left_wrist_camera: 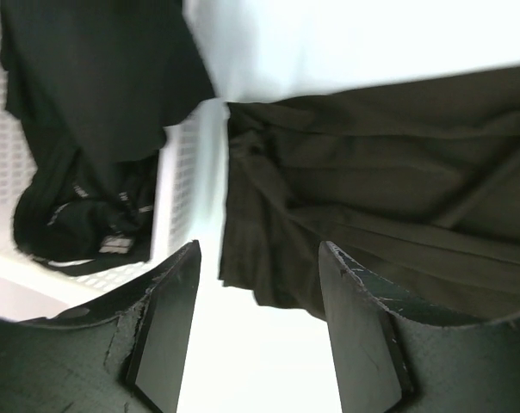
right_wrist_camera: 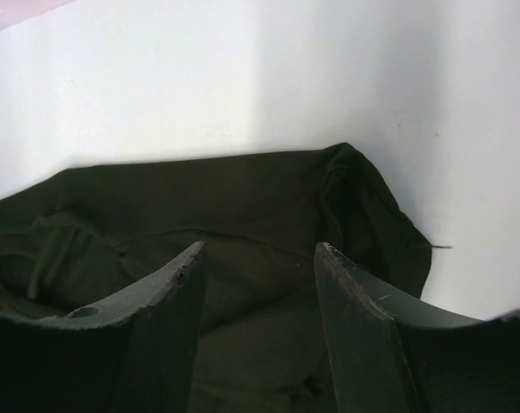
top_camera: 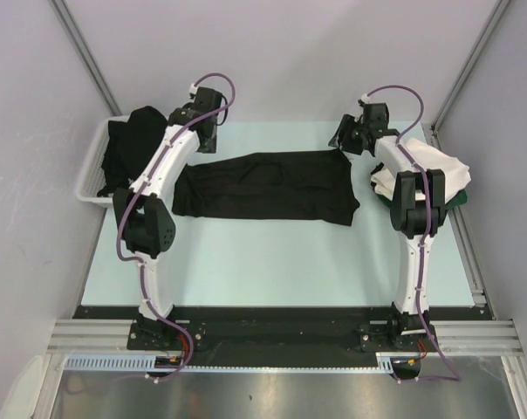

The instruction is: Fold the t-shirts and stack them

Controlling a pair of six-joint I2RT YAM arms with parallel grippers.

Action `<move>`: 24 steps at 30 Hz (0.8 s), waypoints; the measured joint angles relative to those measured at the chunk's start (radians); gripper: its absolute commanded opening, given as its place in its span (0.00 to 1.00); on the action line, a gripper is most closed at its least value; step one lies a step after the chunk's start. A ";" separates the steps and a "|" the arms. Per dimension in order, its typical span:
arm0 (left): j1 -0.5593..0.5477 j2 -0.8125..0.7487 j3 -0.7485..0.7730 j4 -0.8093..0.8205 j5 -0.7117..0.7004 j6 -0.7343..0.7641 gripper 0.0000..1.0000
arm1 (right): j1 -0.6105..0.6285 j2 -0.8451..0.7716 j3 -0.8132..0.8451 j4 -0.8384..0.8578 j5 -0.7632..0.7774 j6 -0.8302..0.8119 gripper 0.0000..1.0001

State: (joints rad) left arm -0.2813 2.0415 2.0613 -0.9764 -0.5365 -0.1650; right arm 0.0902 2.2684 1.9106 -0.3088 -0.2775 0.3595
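Note:
A black t-shirt [top_camera: 268, 185] lies on the table as a long band, folded lengthwise. My left gripper [top_camera: 207, 131] hovers at its far left corner, open, with only the table and the shirt's edge [left_wrist_camera: 269, 258] showing between the fingers [left_wrist_camera: 170, 318]. My right gripper [top_camera: 346, 140] stands open over the far right corner, above the dark cloth [right_wrist_camera: 243, 206] and holding nothing. More black t-shirts [top_camera: 128, 144] fill the basket, one with white lettering [left_wrist_camera: 88, 228]. A white t-shirt [top_camera: 447, 170] lies on a dark green one [top_camera: 460, 201] at the right.
The white slotted basket [top_camera: 91, 170] stands at the table's far left edge; its wall [left_wrist_camera: 178, 185] is close beside the left gripper. Metal rails run along the right side [top_camera: 473, 262] and the near edge.

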 measured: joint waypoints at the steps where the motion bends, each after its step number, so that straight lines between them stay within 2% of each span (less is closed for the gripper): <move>1: -0.006 0.000 0.000 0.003 0.005 0.000 0.62 | 0.000 0.008 0.005 -0.001 -0.005 0.000 0.57; 24: -0.036 0.008 -0.004 0.007 0.055 -0.001 0.63 | -0.003 0.018 -0.047 -0.021 -0.028 -0.021 0.54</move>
State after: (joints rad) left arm -0.3176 2.0499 2.0571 -0.9691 -0.4812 -0.1658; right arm 0.0875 2.2864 1.8641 -0.3294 -0.3054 0.3382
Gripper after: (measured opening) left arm 0.626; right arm 0.542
